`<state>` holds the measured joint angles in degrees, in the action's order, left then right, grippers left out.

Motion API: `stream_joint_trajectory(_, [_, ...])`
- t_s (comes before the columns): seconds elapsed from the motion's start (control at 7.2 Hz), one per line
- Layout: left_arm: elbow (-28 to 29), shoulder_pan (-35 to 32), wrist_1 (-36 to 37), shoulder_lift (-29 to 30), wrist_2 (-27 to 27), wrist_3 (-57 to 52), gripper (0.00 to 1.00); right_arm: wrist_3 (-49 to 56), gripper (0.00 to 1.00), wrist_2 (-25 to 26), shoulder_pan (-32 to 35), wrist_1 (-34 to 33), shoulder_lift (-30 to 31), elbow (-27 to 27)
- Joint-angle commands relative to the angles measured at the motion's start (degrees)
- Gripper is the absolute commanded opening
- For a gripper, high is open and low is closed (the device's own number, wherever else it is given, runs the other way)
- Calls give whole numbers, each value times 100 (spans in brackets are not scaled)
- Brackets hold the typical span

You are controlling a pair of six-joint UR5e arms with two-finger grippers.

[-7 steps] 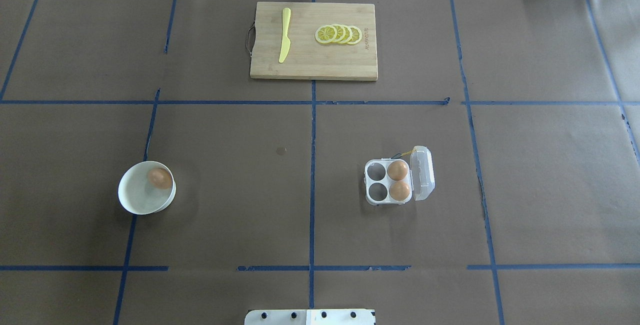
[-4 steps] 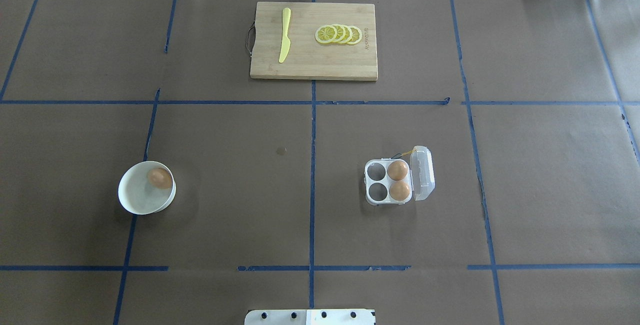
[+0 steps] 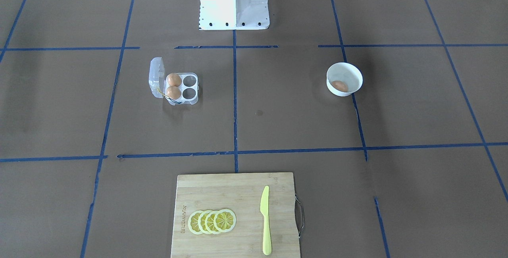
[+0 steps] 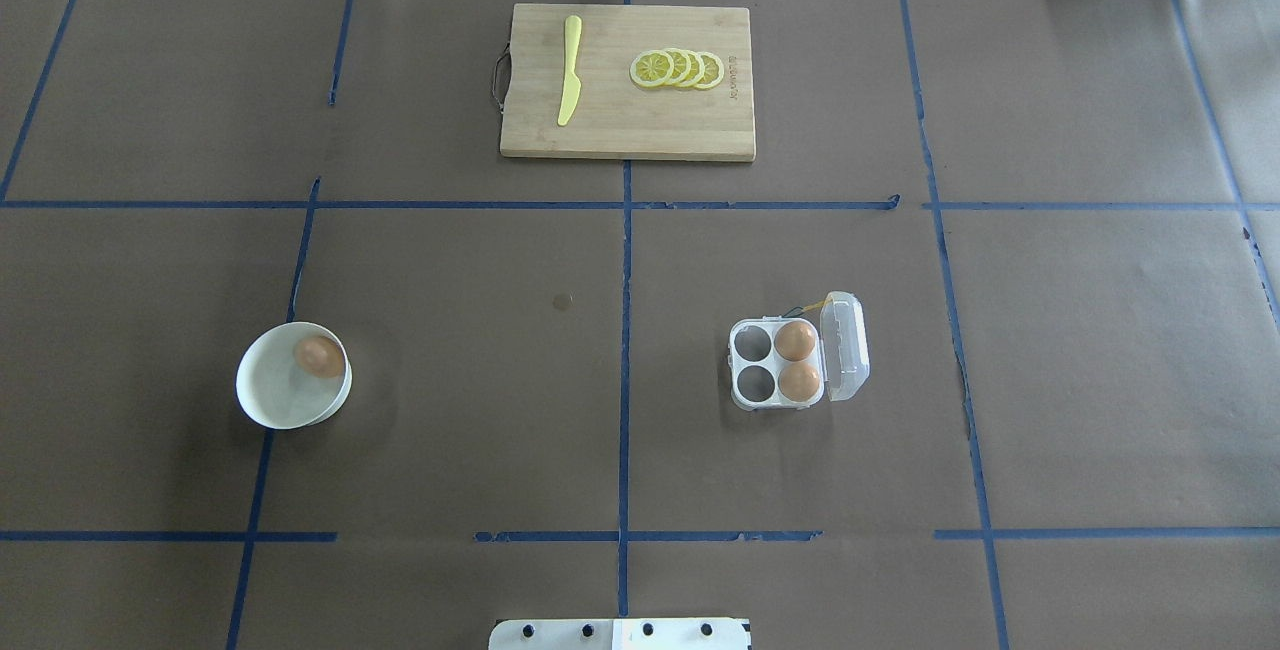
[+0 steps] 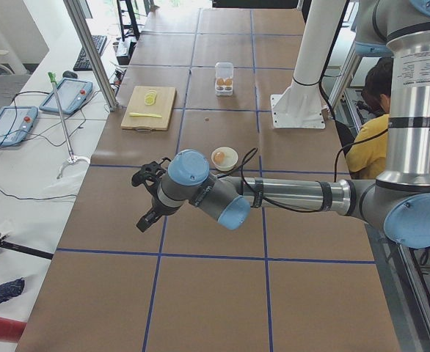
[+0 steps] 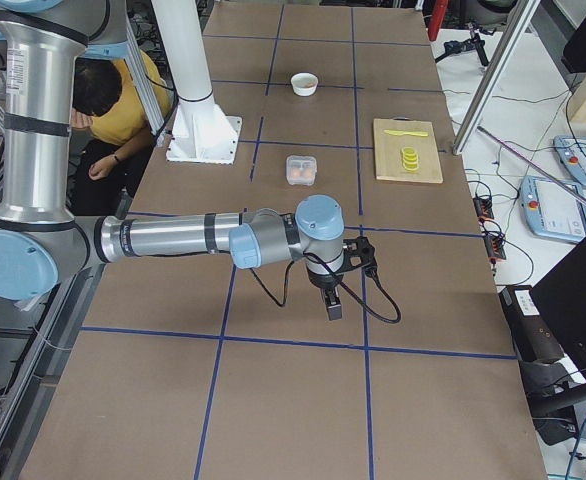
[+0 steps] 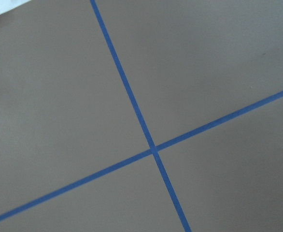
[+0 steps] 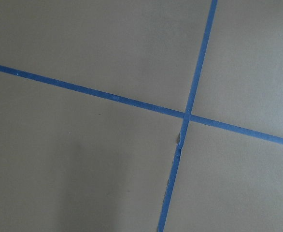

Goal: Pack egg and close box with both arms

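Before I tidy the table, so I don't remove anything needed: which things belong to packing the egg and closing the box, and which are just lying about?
For the job: egg, in the white bowl; open box.
Lying about: cutting board; yellow knife; lemon slices.

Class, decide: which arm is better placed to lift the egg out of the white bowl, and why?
Probably the left arm. The egg lies in the bowl on the robot's left half of the table; the box sits on the right half, nearer the right arm.
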<state>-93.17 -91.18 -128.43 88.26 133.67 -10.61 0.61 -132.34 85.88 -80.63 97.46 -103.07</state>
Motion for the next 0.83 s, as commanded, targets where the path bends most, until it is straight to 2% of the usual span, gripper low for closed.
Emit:
stream_joint_trajectory(0.0, [54, 47, -604, 16, 141, 731, 100, 18, 100, -2, 8, 21, 1, -2])
stream_joint_trajectory(0.14, [-7, 187, -943, -1, 237, 945, 100, 18, 100, -2, -1, 21, 1, 15])
stream_joint_trajectory(0.28, [10, 615, -1486, -149, 404, 1103, 100, 0, 100, -29, -1, 21, 1, -2])
stream_joint_trajectory(0.42, [-34, 1002, -1509, -142, 371, 2036, 100, 0, 100, -81, -1, 21, 1, 15])
stream_joint_trajectory(0.69, [-768, 1767, -1544, -368, -573, 4067, 100, 0, 100, -90, -1, 13, 10, 15])
